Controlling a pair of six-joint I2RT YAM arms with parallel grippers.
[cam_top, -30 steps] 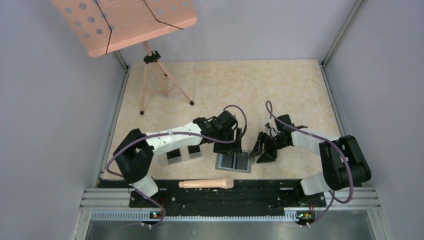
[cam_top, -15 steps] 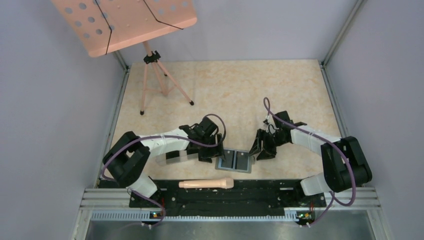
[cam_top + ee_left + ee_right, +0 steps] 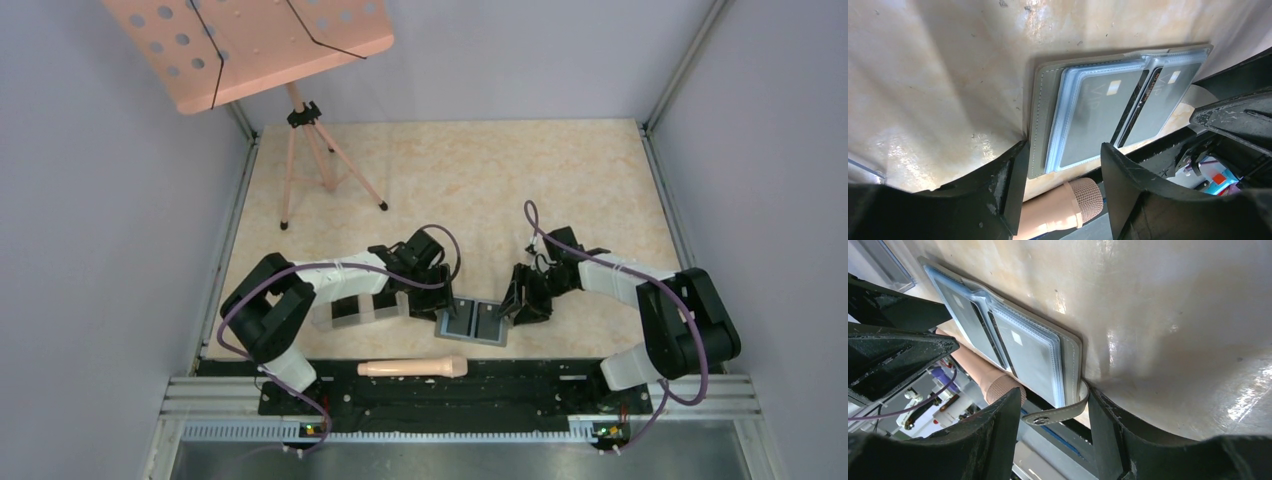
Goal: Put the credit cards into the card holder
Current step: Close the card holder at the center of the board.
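Marble-look desk [image 3: 450,180], holder [image 3: 472,322] lying open near its near edge, long axis left to right, between my two hands.
Left hand [image 3: 438,303] sits at its left end and right hand [image 3: 513,308] at its right end by the snap tab [image 3: 1058,414]. Both are part open, gripping nothing, and about equally near. Two cards [image 3: 1095,117] show inside the clear sleeves.

Both arms reach inward, wrists pitched down. The left gripper [image 3: 437,303] and right gripper [image 3: 513,305] stand with jaws apart, seemingly to a similar width.
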